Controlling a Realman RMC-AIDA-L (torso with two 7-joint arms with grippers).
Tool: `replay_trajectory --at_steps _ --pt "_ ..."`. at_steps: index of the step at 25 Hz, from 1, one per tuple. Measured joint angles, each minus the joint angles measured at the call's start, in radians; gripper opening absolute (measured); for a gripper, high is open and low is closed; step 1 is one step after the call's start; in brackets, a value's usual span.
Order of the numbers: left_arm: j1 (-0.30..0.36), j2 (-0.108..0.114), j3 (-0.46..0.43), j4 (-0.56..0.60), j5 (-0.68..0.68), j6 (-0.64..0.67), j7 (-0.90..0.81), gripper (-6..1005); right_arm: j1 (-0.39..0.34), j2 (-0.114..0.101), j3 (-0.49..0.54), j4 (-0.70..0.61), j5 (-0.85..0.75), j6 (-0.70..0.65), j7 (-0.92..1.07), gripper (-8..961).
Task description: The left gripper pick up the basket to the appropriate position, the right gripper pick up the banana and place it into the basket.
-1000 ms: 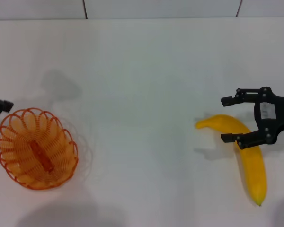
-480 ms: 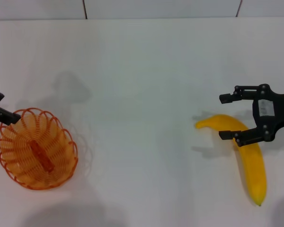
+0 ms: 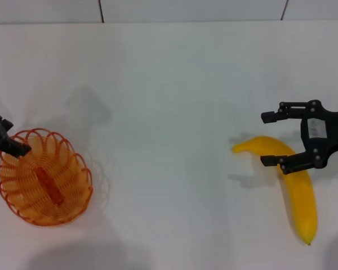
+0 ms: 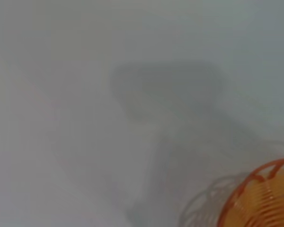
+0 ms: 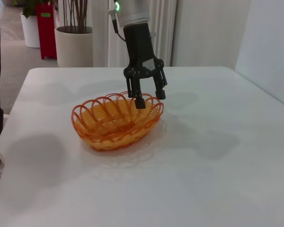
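My black left gripper [image 5: 148, 98] hangs spread over the orange wire basket's [image 3: 42, 177] rim; my black right gripper [image 3: 268, 139], wide open, hovers above the yellow banana [image 3: 296, 185].

Left pincer [image 5: 148, 97] spread astride basket [image 5: 116, 121] rim

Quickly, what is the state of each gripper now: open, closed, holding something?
Left gripper: open, fingers straddling the basket rim, holding nothing yet.
Right gripper: open, above the banana, holding nothing.
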Motion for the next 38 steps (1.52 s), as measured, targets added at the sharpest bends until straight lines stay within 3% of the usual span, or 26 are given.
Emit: replay_trajectory --at_steps 5,13,18,24,38 --pt "-0.006 -0.001 0.028 -0.016 0.000 -0.014 -0.052 762 0.002 0.001 0.000 0.000 0.000 0.001 0.000 881" --pt "-0.025 0.000 0.081 -0.073 -0.001 -0.080 -0.120 530 0.003 0.002 0.000 0.000 0.000 0.002 0.000 881" --pt "-0.027 -0.001 0.075 -0.074 -0.012 -0.082 -0.128 289 0.003 0.002 0.000 0.000 0.000 0.001 0.000 881" --pt "-0.027 -0.003 0.076 -0.076 -0.015 -0.078 -0.130 166 0.006 0.002 0.000 0.000 0.001 0.002 0.009 881" --pt "-0.024 -0.003 0.076 -0.072 -0.017 -0.057 -0.137 127 0.004 0.000 0.000 0.000 0.002 0.003 0.011 880"
